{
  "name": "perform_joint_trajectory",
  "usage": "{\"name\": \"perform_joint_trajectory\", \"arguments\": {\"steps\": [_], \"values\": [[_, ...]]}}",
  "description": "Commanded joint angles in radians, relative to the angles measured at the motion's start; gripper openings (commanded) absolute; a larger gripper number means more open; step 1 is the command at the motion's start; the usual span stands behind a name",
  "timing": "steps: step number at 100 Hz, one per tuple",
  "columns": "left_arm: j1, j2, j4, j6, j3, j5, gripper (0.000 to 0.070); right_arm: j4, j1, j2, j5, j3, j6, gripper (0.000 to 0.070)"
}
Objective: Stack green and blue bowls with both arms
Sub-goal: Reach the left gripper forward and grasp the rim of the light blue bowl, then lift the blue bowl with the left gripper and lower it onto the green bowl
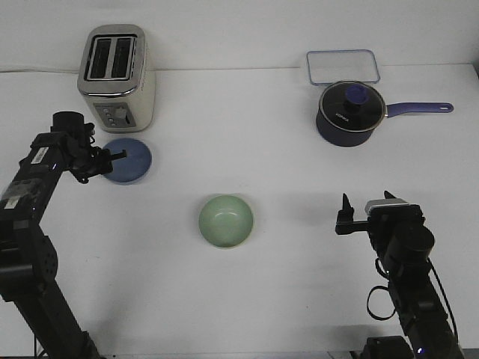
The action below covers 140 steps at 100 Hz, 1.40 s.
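Observation:
The blue bowl point(132, 161) sits on the white table just in front of the toaster, at the left. My left gripper point(112, 158) reaches in from the left and its fingertips overlap the bowl's left rim; the jaw gap is hidden from this angle. The green bowl point(226, 221) stands upright in the middle of the table, with nothing touching it. My right gripper point(367, 202) is off to the right of the green bowl, well apart from it, with its two fingers spread wide and nothing between them.
A silver toaster point(117, 76) stands at the back left, close behind the blue bowl. At the back right are a dark saucepan point(349, 114) with a purple handle and a clear lidded container point(343, 66).

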<state>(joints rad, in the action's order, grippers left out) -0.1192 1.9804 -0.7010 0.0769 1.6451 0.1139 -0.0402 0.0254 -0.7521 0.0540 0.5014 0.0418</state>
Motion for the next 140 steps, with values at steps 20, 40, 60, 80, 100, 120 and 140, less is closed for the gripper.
{"name": "perform_joint_trajectory", "arguments": {"steps": [20, 40, 60, 80, 100, 120, 140], "values": [[-0.002, -0.158, -0.042, -0.012, 0.021, 0.09, 0.001, 0.011, 0.002, 0.0, 0.001, 0.011, 0.01, 0.0657], [0.04, -0.3, -0.121, -0.005, 0.021, 0.241, 0.001, 0.011, 0.002, 0.0, 0.0, 0.011, 0.01, 0.0657], [0.199, -0.365, -0.195, -0.005, 0.005, 0.262, 0.001, 0.011, 0.002, 0.0, -0.002, 0.011, 0.01, 0.0657], [0.397, -0.349, -0.188, -0.005, -0.017, 0.262, 0.001, 0.011, 0.002, 0.0, -0.002, 0.011, 0.01, 0.0657], [0.534, -0.291, -0.15, 0.021, -0.017, 0.261, 0.001, 0.011, 0.002, 0.0, -0.002, 0.011, 0.01, 0.0657], [0.581, -0.22, -0.136, 0.041, -0.017, 0.261, 0.001, 0.01, 0.002, 0.0, -0.001, 0.011, 0.01, 0.0657], [0.591, -0.174, -0.148, 0.04, -0.017, 0.261, 0.001, 0.011, 0.002, 0.0, -0.001, 0.011, 0.01, 0.0657]]}}
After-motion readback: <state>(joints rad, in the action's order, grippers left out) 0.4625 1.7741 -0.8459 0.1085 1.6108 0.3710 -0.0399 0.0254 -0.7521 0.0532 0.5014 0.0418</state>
